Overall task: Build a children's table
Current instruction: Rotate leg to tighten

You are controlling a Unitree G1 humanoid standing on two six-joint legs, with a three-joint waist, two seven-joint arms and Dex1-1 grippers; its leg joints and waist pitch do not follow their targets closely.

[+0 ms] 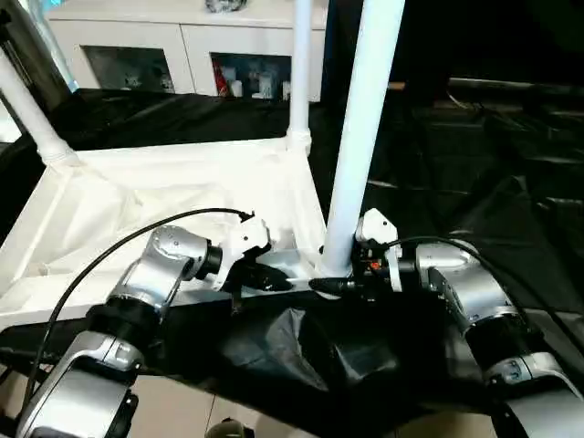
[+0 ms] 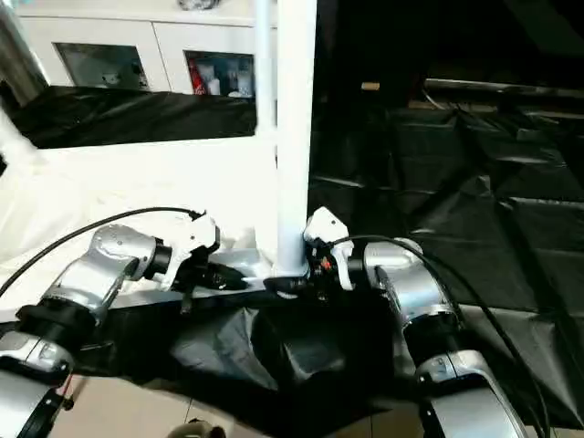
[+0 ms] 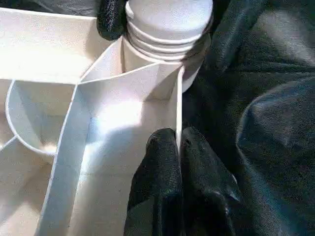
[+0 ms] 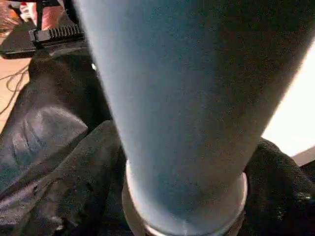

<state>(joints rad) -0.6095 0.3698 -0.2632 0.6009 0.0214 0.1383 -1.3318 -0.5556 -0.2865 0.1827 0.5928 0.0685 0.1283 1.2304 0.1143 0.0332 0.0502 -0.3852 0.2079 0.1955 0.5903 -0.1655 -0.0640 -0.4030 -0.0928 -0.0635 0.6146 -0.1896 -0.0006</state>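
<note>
The white table top lies upside down, ribs up, on a black cloth. Two white legs stand in its far corners, one at the left and one at the right. A third leg stands upright in the near right corner socket, its threaded end showing. My right gripper is shut around this leg's base, with black fingers on either side. My left gripper is shut on the top's thin rim wall, just beside that socket.
A white cabinet with glass doors stands behind the table. The crumpled black cloth spreads to the right and hangs over the front edge. Pale floor shows below it.
</note>
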